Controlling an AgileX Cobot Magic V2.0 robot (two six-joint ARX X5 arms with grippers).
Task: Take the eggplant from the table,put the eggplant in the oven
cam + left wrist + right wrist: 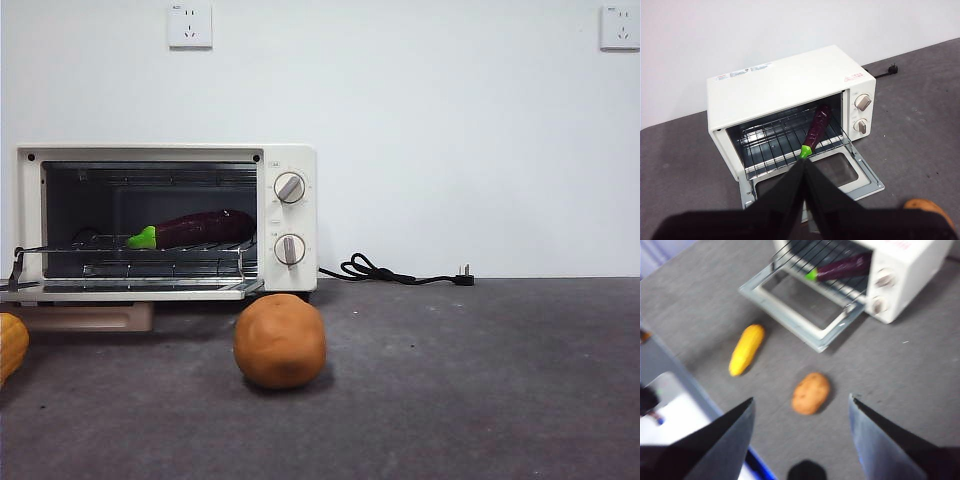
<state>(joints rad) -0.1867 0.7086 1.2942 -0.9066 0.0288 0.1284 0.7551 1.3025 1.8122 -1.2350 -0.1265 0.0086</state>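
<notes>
The dark purple eggplant lies on the wire rack inside the cream-white oven, green stem cap toward the open door. The glass door hangs down flat. My left gripper is shut and empty, raised in front of the oven opening, its tips lined up with the eggplant's stem in the picture. High over the table, my right gripper stands open with nothing between its jaws. Neither arm shows in the front view.
A round orange-brown ball sits on the table in front of the oven's knob side. A yellow-orange ribbed item lies in front of the door. The black power cord trails right of the oven.
</notes>
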